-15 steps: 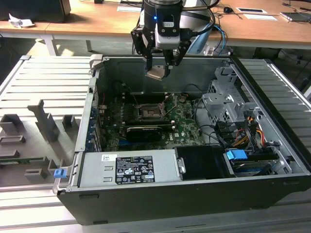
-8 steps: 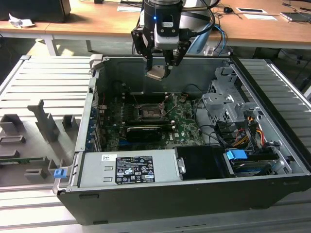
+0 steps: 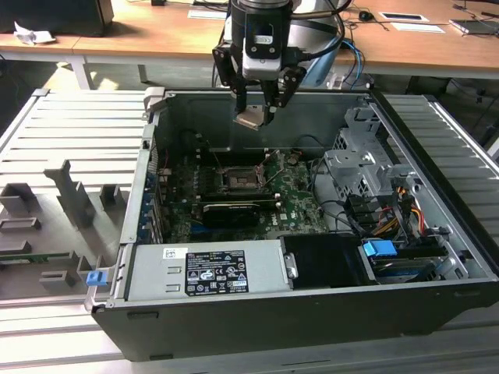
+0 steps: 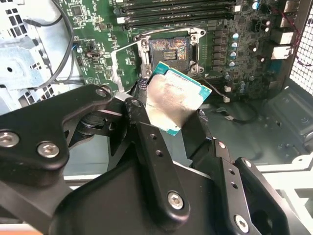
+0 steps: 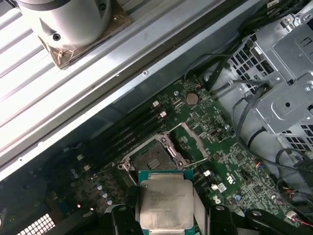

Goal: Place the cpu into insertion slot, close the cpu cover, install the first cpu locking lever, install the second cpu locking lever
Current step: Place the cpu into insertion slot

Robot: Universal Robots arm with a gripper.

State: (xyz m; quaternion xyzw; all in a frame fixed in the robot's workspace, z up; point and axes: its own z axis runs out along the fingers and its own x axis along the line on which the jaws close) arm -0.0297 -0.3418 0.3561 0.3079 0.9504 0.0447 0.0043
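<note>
None of the four steps is finished: the jaws pinch the cpu [image 3: 251,118] by its edges, well above the insertion slot [image 3: 236,179], which lies bare, with the cpu cover [image 5: 193,142] swung open beside it.

The gripper [image 3: 256,111] holds the cpu [image 3: 251,118] above the insertion slot [image 3: 236,180].

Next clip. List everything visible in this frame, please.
computer case: one, dark grey, open, on the ribbed metal table
circuit board: one, green, inside the case
insertion slot: one, dark, metal-rimmed, empty, on the circuit board
long black card: one, beside the slot
power supply: one, silver-grey, inside the case
drive cage: one, grey, exterior view's right
cpu: one, silvery, held over the case
gripper: one, black, shut on the cpu
</note>
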